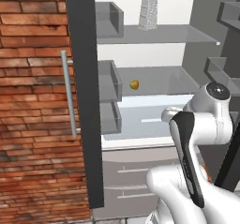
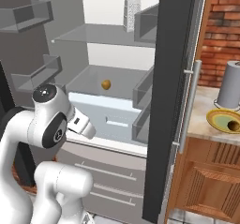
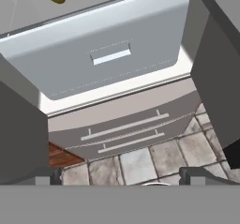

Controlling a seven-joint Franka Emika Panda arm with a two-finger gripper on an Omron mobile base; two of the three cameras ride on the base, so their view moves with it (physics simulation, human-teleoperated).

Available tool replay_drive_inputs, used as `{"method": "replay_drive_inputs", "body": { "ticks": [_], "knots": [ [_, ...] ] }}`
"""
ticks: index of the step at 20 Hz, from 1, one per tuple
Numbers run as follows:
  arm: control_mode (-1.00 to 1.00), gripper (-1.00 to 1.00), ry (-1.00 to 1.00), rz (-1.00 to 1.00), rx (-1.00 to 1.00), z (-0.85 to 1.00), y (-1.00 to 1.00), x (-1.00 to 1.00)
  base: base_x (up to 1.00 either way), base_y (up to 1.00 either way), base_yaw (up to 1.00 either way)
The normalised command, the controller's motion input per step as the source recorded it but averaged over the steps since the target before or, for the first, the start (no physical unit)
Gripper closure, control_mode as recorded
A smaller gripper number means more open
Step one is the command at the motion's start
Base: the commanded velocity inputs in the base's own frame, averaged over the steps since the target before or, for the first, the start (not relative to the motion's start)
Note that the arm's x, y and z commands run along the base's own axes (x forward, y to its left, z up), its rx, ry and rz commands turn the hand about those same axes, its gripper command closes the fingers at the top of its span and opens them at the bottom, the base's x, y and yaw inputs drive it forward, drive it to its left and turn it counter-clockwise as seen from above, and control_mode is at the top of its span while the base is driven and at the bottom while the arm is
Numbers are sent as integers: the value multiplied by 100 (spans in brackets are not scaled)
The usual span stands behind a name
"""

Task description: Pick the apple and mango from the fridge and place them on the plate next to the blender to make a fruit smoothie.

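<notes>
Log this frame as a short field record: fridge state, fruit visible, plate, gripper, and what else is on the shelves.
fridge: doors open, glass shelves and grey door bins showing
fruit in fridge: one small yellow-orange fruit on the middle shelf, likely the mango
plate: pale green with yellow rim, on the counter right of the fridge, a dark round item on it, unclear what
gripper: fingertips apart, nothing between them, pointing at the lower drawers
other: metal grater on the top shelf; grey cylinder behind the plate

Stood open: fridge [image 2: 117,49], mango [image 1: 134,84] on middle shelf, grater [image 1: 148,10] on shelf above; plate [image 2: 220,120] on counter [image 2: 201,120], right.
</notes>
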Motion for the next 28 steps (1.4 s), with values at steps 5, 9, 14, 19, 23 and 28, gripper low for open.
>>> {"method": "replay_drive_inputs", "body": {
  "ticks": [5, 9, 14, 19, 23, 28],
  "knots": [
    [100, -100, 0, 0, 0, 0, 0, 0, 39, 26, 0],
    [100, -100, 0, 0, 0, 0, 0, 0, 50, 16, 0],
    [100, -100, 0, 0, 0, 0, 0, 0, 39, 5, 0],
    [-100, -100, -9, 0, -5, 9, 4, 8, 4, 1, 0],
    [-100, -100, -24, 3, -12, 31, 22, 23, 0, 0, 0],
    [-100, -100, -11, 5, -6, 34, 20, 58, 0, 0, 0]
  ]
}}
